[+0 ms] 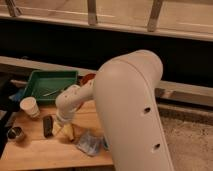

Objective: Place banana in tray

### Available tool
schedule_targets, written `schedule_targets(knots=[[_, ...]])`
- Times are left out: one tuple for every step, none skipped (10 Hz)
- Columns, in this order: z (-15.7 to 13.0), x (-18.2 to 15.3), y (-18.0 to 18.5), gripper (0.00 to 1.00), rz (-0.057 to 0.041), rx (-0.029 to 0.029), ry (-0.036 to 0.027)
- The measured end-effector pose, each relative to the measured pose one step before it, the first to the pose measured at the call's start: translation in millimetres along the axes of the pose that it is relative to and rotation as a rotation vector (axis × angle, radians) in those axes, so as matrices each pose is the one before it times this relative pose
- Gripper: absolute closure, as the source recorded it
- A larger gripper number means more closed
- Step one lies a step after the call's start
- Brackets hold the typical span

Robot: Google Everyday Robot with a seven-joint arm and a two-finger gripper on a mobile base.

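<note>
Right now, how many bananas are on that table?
1. The banana lies on the wooden table, right at the robot's hand, between a black object and a crumpled blue wrapper. The bulky arm may hide more.

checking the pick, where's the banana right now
In the camera view the banana lies on the wooden table at lower left, just under the claw, between a dark bar and a blue packet, outside the tray.

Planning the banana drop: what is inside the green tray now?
A thin pale stick lies in the tray; the arm hides its near right corner. The gripper is down at the banana on the table.
</note>
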Motion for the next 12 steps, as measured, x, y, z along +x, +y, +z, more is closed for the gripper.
schedule_targets(knots=[[8.94, -0.47, -1.18, 0.31, -0.00546, 0.02304, 0.01574], [5.16, -2.7, 1.13, 0.31, -0.00772, 0.01587, 0.00904], [1.46, -1.37, -3.5, 0.31, 0.0018, 0.01539, 0.00581], [2.01, -0.41, -5.81, 0.37, 0.00208, 0.01806, 0.00829], [0.77, -0.97, -1.64, 0.46, -0.00419, 0.00714, 0.00196], [0.43, -0.39, -0.08, 0.54, -0.00481, 0.00679, 0.00157], [0.53, -1.21, 0.94, 0.65, -0.00416, 0.00502, 0.0013], [2.1, 0.54, -0.11, 0.77, 0.00017, -0.00106, 0.00456], [0.2, -0.02, -0.45, 0.87, 0.00239, -0.00721, -0.00072], [-2.03, 0.15, -1.03, 0.95, 0.0002, -0.00876, -0.00496], [-6.17, -1.46, 0.66, 0.99, 0.0002, -0.01654, -0.01445], [-8.64, -1.61, -0.42, 1.0, 0.00153, -0.01601, -0.0187]])
